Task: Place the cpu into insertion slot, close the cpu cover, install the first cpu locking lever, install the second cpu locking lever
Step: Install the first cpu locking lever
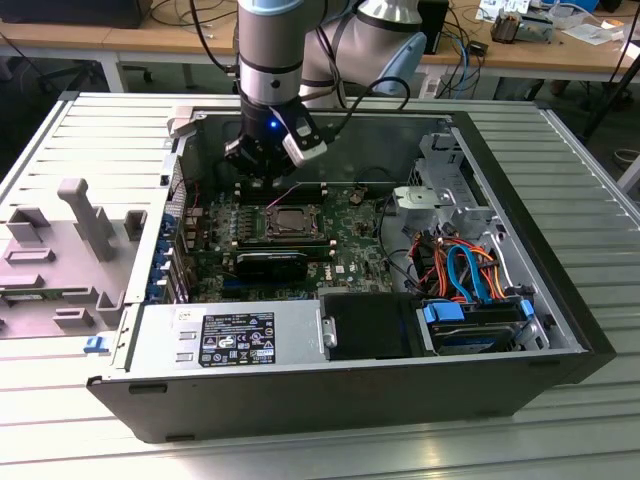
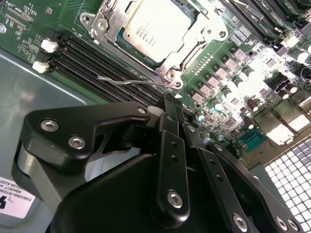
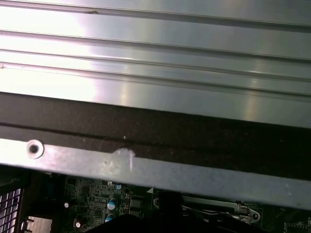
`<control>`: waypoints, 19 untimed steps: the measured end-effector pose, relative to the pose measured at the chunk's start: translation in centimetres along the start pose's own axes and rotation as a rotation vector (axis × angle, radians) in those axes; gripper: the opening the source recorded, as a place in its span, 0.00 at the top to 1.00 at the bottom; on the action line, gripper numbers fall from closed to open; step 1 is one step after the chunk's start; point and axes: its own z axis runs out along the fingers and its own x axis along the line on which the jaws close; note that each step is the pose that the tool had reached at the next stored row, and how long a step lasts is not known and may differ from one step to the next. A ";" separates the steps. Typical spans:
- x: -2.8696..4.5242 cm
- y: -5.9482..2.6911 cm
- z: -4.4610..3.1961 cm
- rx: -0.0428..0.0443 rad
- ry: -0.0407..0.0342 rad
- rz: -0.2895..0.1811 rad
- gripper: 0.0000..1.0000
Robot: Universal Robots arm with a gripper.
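Hanging over the open computer case [image 1: 520,390], the hand [image 1: 262,172] sits just above the motherboard [image 1: 350,250] near the case's far wall, close beside the far edge of the processor socket. In the second wrist view its dark fingers [image 2: 171,109] come together to a narrow tip with no gap showing between them, pinched shut, and that tip rests right at the corner of the socket where a thin wire locking lever [image 2: 127,80] stands up, its free end out over the black memory slots [image 2: 92,60]; whether the fingers actually clamp the lever I cannot tell. Already seated in the socket, the cpu [image 2: 153,24] lies flat, its dull silver top showing through the window of the cpu cover [image 2: 194,46], which is folded down around it as a bright metal frame. Seen from the exterior view, the cpu [image 1: 291,219] is in the middle of the board, toward the case's far side, with a black cooler or card just on its near side. Along the case's near wall lies a grey power supply [image 1: 230,338], and the near corner on the exterior view's right holds drive bays with blue and orange cables [image 1: 465,270]. All of it stands on a ribbed metal surface [image 1: 560,150], which the first wrist view shows beyond the case's rim [image 3: 146,170].
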 end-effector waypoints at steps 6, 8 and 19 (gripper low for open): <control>-0.01 -0.01 0.18 0.0000 0.0000 0.000 0.89; -0.01 -0.01 0.23 0.0000 0.0000 0.000 0.89; -0.03 -0.03 0.62 0.0000 0.0000 0.000 0.89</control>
